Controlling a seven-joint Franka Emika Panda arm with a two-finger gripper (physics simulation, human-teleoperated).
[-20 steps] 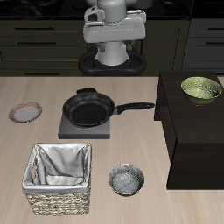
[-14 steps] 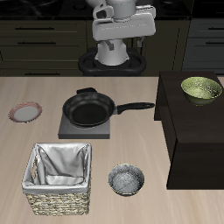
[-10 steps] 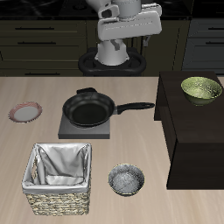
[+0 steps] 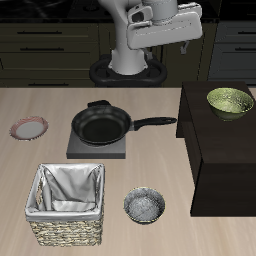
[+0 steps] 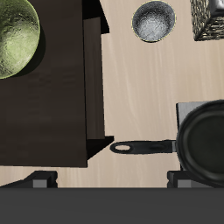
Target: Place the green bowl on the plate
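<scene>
The green bowl (image 4: 230, 101) is seen on the dark box (image 4: 215, 150), far from the plate (image 4: 28, 128). The gripper (image 4: 165, 24) is held high, empty; its opening cannot be told.

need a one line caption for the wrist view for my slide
Gripper's view down on a green bowl atop a dark cabinet, with a grey bowl and frying pan on the table.

Light wood-grain surface (image 4: 60, 105) under even, soft light; dark raised cabinet block (image 4: 225, 160) on it at one side; dark drawer-fronted cabinets (image 4: 45, 45) along the back.
</scene>
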